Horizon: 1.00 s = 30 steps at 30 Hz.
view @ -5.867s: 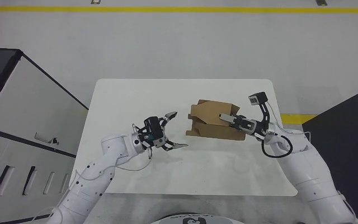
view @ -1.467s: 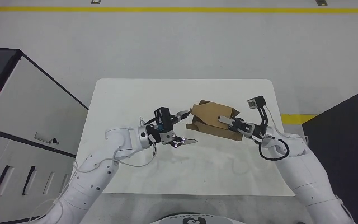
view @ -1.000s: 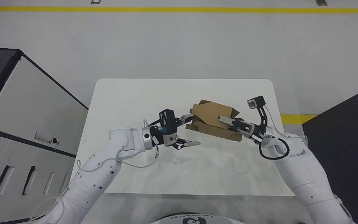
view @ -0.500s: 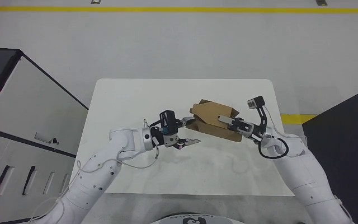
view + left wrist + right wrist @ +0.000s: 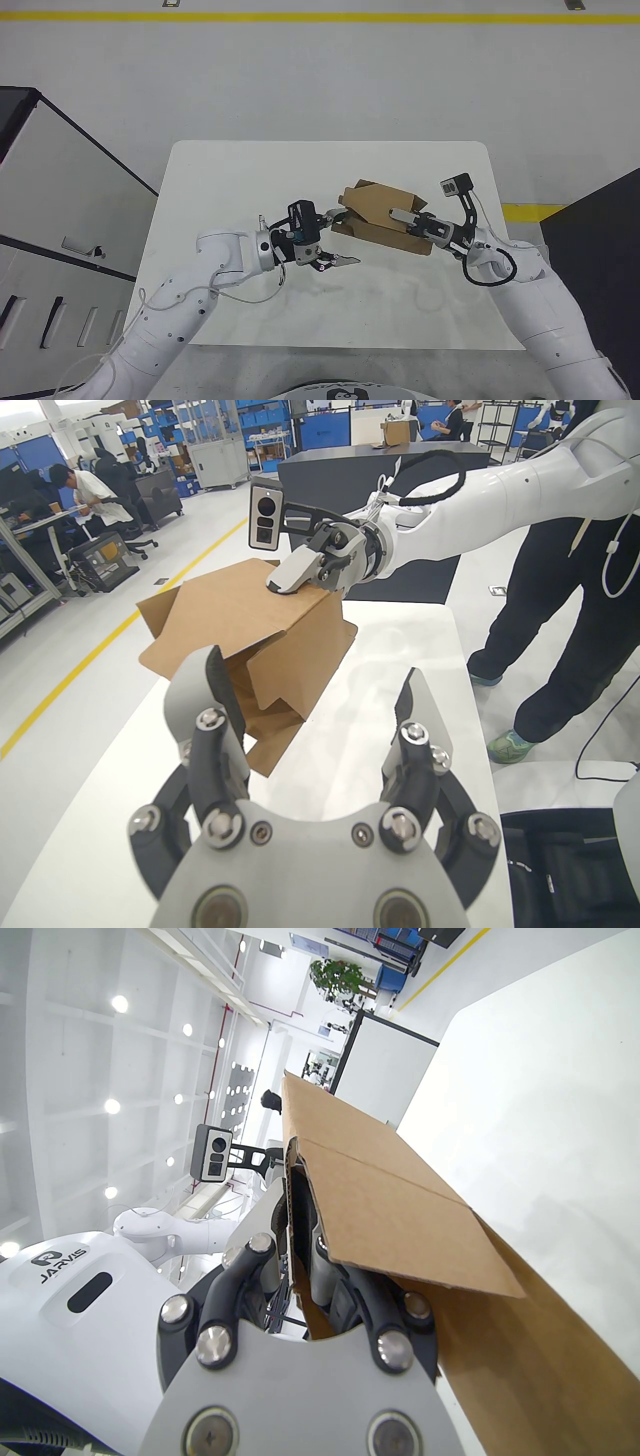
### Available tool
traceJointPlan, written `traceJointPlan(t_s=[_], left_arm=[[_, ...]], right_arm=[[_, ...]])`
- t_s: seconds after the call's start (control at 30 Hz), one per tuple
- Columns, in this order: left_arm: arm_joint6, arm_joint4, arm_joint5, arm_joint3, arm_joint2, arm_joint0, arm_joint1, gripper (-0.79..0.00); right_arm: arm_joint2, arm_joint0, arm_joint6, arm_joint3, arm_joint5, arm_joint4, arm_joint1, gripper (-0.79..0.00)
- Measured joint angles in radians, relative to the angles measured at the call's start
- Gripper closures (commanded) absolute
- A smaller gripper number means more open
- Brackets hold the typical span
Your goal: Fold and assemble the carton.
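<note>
Looking across the white table [image 5: 230, 180], I see the brown carton [image 5: 380, 212] held in the air right of the table's middle, closer to the far edge than the near one. It is on its side, only half formed. Its open end faces left and the flaps there hang loose. One flap splays outward on the far side, another sticks out above the tabletop, and the inner ones are bent partly inward. At the right end a further flap juts out toward the far right.

The right gripper [image 5: 405, 215] has hold of the carton at that right end. It is pinching the top panel: one finger lies flat on the outside of the cardboard and the other is tucked beneath it, inside the box. In the right wrist view the cut edge of the panel runs straight between the two fingers.

The left gripper [image 5: 312, 665] hangs well above the table just left of the open end, pointing into it. Its fingers are spread wide with nothing between them. The far finger [image 5: 220, 685] sits right at the mouth of the carton, beside the loose flaps, and I cannot tell whether it touches the cardboard. The near finger is over bare tabletop, apart from the box.
</note>
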Motion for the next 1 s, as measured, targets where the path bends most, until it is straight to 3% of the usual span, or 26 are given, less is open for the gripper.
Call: traceJointPlan(t_s=[1.0], left_arm=[[-0.035, 0.008, -0.015, -0.017, 0.054, -0.011, -0.004, -0.579]], right_arm=[[0.01, -0.007, -0.054, -0.01, 0.036, -0.031, -0.003, 0.0]])
